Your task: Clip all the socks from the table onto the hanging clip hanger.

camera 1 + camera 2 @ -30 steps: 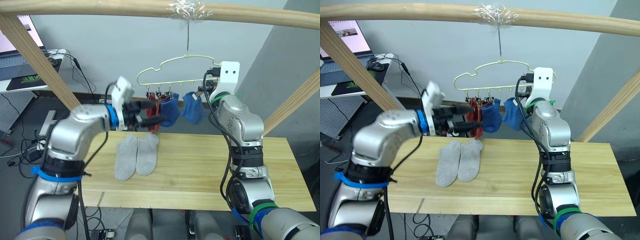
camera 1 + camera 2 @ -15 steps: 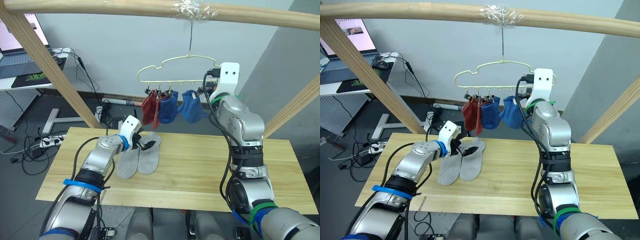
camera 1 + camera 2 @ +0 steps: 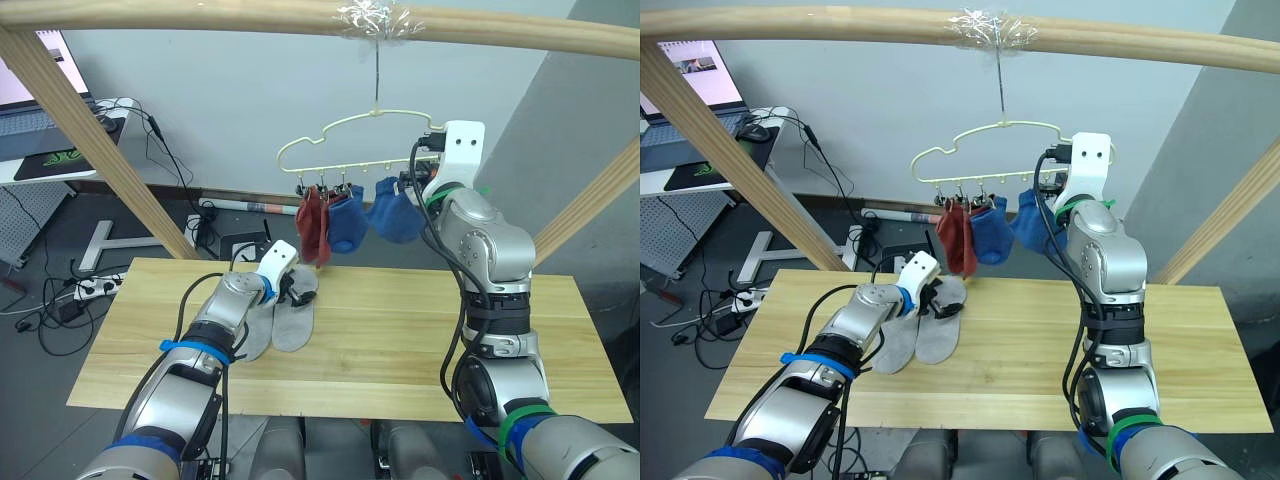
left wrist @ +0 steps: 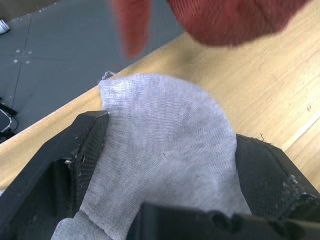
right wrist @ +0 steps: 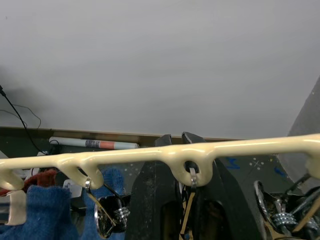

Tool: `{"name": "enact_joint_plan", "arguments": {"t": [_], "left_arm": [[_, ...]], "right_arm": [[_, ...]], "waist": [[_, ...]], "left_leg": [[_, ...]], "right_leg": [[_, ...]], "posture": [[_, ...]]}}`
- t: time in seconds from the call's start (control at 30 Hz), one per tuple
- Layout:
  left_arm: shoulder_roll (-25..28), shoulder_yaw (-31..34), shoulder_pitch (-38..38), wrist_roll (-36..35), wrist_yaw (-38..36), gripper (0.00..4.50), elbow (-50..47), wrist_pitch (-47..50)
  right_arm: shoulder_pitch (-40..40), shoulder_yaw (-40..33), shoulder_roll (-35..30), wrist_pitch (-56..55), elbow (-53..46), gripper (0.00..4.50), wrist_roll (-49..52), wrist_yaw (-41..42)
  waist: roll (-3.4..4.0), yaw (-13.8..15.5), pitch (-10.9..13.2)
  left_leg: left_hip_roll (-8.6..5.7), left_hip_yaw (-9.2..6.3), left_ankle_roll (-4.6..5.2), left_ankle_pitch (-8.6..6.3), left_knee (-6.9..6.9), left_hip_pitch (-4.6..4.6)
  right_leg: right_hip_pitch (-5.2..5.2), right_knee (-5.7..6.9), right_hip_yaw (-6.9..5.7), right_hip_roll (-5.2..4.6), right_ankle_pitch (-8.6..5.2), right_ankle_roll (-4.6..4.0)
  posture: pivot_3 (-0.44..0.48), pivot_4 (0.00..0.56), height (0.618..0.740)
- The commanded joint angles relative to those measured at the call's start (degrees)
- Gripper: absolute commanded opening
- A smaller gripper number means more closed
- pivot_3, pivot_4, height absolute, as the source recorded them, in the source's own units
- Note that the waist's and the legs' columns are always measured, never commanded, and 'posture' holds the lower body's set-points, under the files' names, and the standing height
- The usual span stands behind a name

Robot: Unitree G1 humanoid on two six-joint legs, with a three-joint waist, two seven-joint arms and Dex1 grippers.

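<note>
Left fingers (image 4: 165,200): spread wide and low on the counter (image 3: 400,340), one pad (image 4: 90,145) on each side of a grey sock's rounded end; nothing was pinched yet.
Grey socks: one (image 3: 298,312) lay flat between the open left fingers, its twin (image 3: 252,330) lay touching it on the side away from the hanger. Both were still unclipped.
Risk at the left fingers: the two socks lay edge to edge, so a closing grip could have caught both, or only a thin fold of knit that would slide out on the lift. Pads pressed against the wood could also have pushed the sock along instead of gathering it.
Red socks (image 3: 312,222): hung clipped just above and beyond the left fingers. A lift straight up would likely have brushed them and set the hanger swinging.
Blue socks (image 3: 348,225): hung clipped between the red pair and the right fingers.
Clip hanger (image 3: 350,135): hung by its hook from the pole overhead, its bottom bar crossing in front of the right fingers.
Right fingers (image 5: 185,200): raised at the hanger's bar, close together behind a clip; whether they gripped anything could not be told.
Risk at the right fingers: if they were not steadying the hanger, it would likely have turned or swayed when a sock was pressed into a clip.
</note>
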Motion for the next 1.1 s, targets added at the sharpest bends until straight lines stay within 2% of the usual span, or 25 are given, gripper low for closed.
{"name": "enact_joint_plan", "arguments": {"t": [0.03, 0.13, 0.57, 0.77, 0.93, 1.1], "left_arm": [[-0.42, -0.67, 1.05, 1.23, -0.77, 4.47, -0.32, -0.33], [-0.91, -0.04, 1.01, 0.82, -1.67, 3.88, -0.47, -0.06], [-1.53, 0.47, 0.97, 0.51, -3.27, 0.03, -1.4, 0.32], [-2.54, 1.74, 2.39, -2.33, -6.69, 0.01, -5.96, 2.51], [-4.51, 5.77, 3.22, -10.68, -11.51, 0.01, -16.82, 10.69], [-7.65, 8.31, 1.75, -17.17, -11.46, 0.01, -26.06, 18.67]], "right_arm": [[-1.54, 0.05, -0.15, -0.64, -3.54, 0.05, 0.26, -0.31], [-1.55, 0.08, -0.18, -0.68, -3.46, 0.05, 0.22, -0.28], [-1.4, -0.02, -0.22, -0.78, -3.54, 0.05, 0.19, -0.3], [-1.63, -0.26, -0.27, -0.67, -3.37, 0.05, 0.3, -0.27], [-2.22, -0.77, 0.27, 0.17, -3.63, 0.05, 0.98, -0.4], [-3.38, -3.39, 2.59, 2.39, -4.47, 0.05, 3.25, -1.45]], "waist": [[0.0, -0.07, 0.0], [0.01, -0.16, -0.01], [0.01, -0.42, -0.01], [0.01, -0.51, -0.01], [0.01, -0.54, -0.01], [0.01, -0.53, -0.01]], "left_leg": [[0.0, 0.0, 0.0, 0.0, 0.0, 0.01], [0.0, 0.0, 0.0, 0.0, 0.0, 0.01], [0.0, 0.0, 0.0, 0.0, 0.01, 0.01], [0.0, -0.01, 0.0, 0.0, 0.01, 0.01], [0.0, -0.01, 0.0, 0.01, 0.01, 0.0], [0.0, -0.02, 0.0, 0.01, 0.04, 0.0]], "right_leg": [[0.0, 0.01, 0.0, 0.0, 0.0, 0.0], [0.0, 0.03, 0.0, 0.0, 0.0, 0.0], [0.01, 0.03, 0.0, 0.0, 0.0, 0.0], [0.01, 0.03, -0.01, -0.01, 0.0, 0.0], [0.01, 0.03, -0.01, -0.01, 0.0, 0.0], [0.02, 0.07, 0.0, -0.01, 0.0, 0.0]], "posture": [[0.096, 0.158, 0.74], [0.096, 0.158, 0.74], [0.096, 0.156, 0.74], [0.094, 0.154, 0.74], [0.098, 0.153, 0.74], [0.096, 0.153, 0.74]]}}
